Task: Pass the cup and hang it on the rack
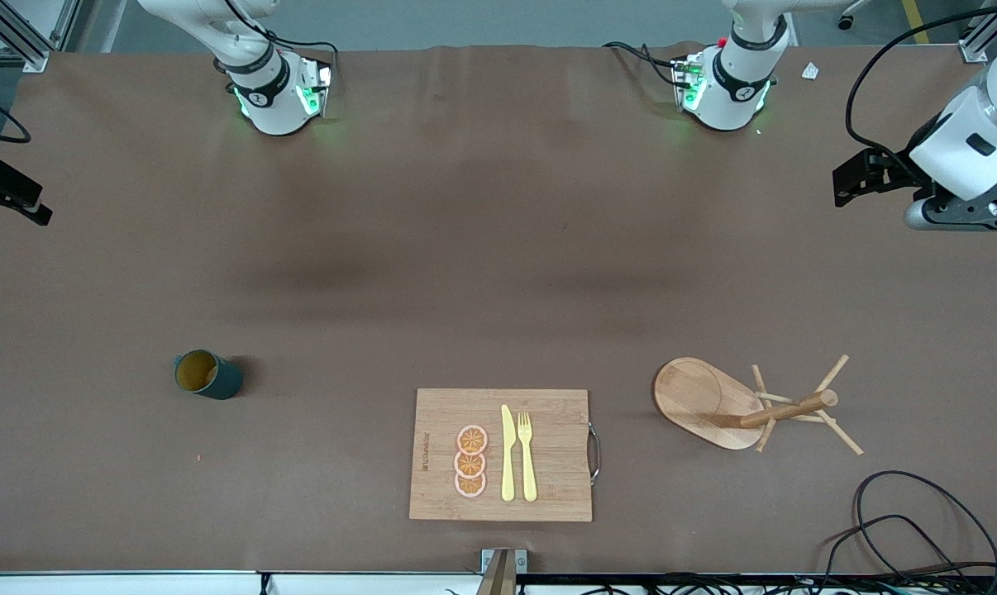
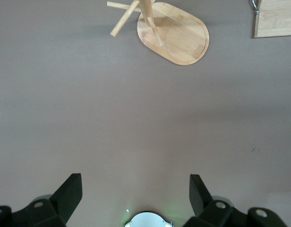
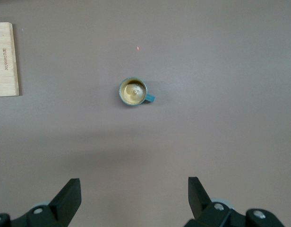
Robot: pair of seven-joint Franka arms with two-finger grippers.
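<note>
You have both grippers spread wide and holding nothing. In the front view the cup stands upright at the lower left of the frame, toward the right arm's end of the table, mouth up. The rack sits at the lower right, toward the left arm's end, with the cutting board between them at bottom centre.

The right gripper barely shows at the left edge of the front view; in the right wrist view its jaws frame the bottom edge and the cup sits in the middle of the frame, well apart, its small handle pointing to frame right.

The left gripper waits at the right edge, well apart from the rack. So the right arm looks nearer for the pickup.
</note>
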